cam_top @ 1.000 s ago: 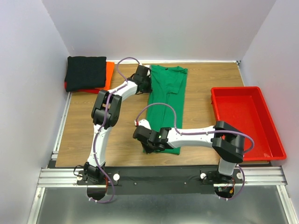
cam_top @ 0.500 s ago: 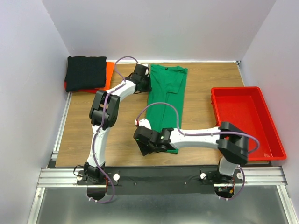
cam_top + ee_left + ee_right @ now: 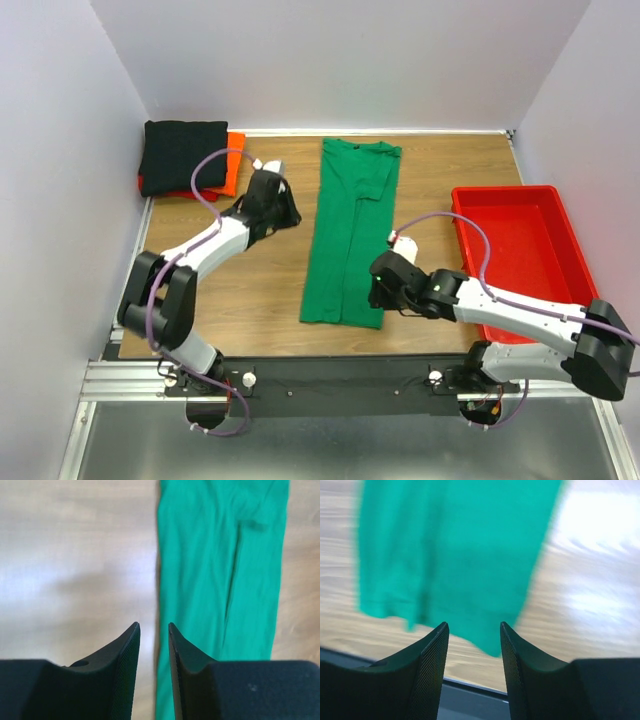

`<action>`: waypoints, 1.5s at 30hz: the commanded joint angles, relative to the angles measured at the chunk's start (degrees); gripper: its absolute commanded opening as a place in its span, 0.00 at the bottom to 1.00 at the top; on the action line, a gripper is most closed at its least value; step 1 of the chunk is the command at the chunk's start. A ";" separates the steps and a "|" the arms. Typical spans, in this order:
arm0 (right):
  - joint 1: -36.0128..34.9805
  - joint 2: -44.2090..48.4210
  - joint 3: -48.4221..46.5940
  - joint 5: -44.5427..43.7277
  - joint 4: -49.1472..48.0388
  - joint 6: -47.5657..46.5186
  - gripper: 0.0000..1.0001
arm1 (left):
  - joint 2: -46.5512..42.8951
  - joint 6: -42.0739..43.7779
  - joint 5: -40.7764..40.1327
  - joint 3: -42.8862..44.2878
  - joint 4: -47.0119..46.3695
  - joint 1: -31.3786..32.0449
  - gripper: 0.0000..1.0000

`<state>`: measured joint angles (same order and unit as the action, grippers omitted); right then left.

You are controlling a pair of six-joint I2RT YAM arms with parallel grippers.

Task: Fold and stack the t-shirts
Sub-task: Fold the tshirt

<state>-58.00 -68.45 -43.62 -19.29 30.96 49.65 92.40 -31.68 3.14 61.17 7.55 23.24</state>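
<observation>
The green t-shirt (image 3: 352, 232) lies flat in the middle of the table, folded lengthwise into a long narrow strip. A folded black t-shirt (image 3: 183, 155) rests on the orange-red t-shirt (image 3: 234, 160) in the far left corner. My left gripper (image 3: 288, 212) hovers just left of the green strip, open and empty. In the left wrist view its fingers (image 3: 127, 650) frame the left edge of the green t-shirt (image 3: 220, 580). My right gripper (image 3: 375, 298) is open and empty above the strip's near right corner. In the right wrist view, the green t-shirt's hem (image 3: 455, 545) lies beyond the right gripper (image 3: 472, 626).
A rigid red tray (image 3: 560, 305) stands at the table's right side, close to the right arm. Bare wooden table (image 3: 440, 190) lies between the shirt and the tray. The table's metal front rail (image 3: 340, 375) runs along the near edge.
Both grippers opened and let go of the green t-shirt. The left arm drew back to the left of it; the right arm swung from the near left corner to the right side.
</observation>
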 commanded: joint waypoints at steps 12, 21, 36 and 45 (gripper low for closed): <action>7.46 -0.37 10.39 13.47 -2.92 5.19 0.52 | -21.73 -12.78 -1.11 -30.22 -2.98 9.62 0.36; 7.72 -2.92 10.83 15.16 -7.40 6.86 0.52 | -26.13 -16.39 -2.61 -32.78 1.41 15.16 0.36; 7.64 1.64 18.20 17.70 -8.28 9.15 0.05 | -23.32 -16.13 -2.61 -31.20 6.16 21.05 0.38; 7.64 6.31 20.76 16.57 -7.50 10.82 0.00 | -20.59 -14.38 -0.95 -30.40 7.04 21.84 0.39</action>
<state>-50.50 -62.74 -24.10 -2.46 21.12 59.20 71.05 -47.48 2.00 29.43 13.04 44.49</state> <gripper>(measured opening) 0.012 0.382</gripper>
